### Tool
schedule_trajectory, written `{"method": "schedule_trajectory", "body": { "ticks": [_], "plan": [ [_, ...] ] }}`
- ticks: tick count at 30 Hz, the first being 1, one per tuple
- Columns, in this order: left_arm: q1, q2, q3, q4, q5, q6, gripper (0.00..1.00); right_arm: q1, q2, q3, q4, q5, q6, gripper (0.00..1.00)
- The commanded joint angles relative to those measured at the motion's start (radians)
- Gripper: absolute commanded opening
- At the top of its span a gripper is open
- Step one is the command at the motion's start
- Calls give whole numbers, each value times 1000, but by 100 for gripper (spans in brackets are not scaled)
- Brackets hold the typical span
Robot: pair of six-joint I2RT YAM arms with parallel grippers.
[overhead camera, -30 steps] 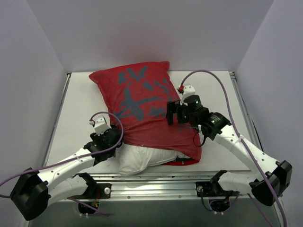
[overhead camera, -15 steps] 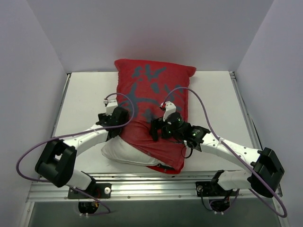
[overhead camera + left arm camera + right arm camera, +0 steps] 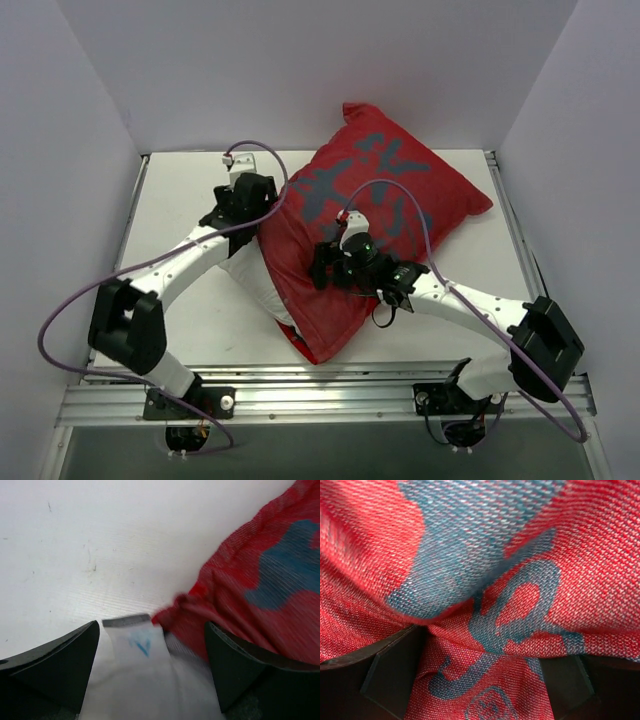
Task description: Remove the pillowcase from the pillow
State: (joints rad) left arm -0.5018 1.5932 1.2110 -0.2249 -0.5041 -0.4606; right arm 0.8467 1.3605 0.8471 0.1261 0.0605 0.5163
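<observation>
- While the pillowcase (image 3: 390, 195) lies diagonally on the table (image 3: 480, 250), the pillow (image 3: 243, 275) pokes out at its left: stripping looks part-done.
- Left gripper (image 3: 152, 630) gapes, released, around that bare end.
- Right gripper (image 3: 480, 635) presses into red cloth; grip unclear.
- Next, likely: clamp pillow, drag case off.

Bright, even light; soft shadows; pillowcase (image 3: 260, 590) edge blurred, left wrist view.

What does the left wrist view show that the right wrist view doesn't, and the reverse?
Left wrist only: bare table, the white pillow's corner with its label, and the pillowcase's edge beside it. Right wrist only: a close-up fold of printed fabric filling the frame, bunched inside the right gripper. Both: the red pillowcase with grey marks, and two dark fingers standing wide apart at the bottom.
</observation>
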Motion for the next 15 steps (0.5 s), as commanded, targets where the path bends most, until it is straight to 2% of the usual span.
{"method": "schedule_trajectory", "body": {
  "ticks": [1, 5, 10, 13, 15],
  "plan": [
    [-29, -199, 50, -80, 75, -70, 94, -31, 72, 30, 127, -70, -27, 86],
    [-27, -405, -49, -171, 61, -115, 94, -54, 92, 69, 124, -68, -56, 86],
    [-21, -582, -159, -302, 90, -173, 94, -61, 114, 118, 109, -79, -68, 86],
    [-24, -686, -264, -327, 195, -255, 94, -58, 100, 130, 96, -71, -73, 86],
    [-24, -754, -367, -326, 318, -309, 94, -58, 82, 127, 90, -68, -73, 87]
  ]
}}
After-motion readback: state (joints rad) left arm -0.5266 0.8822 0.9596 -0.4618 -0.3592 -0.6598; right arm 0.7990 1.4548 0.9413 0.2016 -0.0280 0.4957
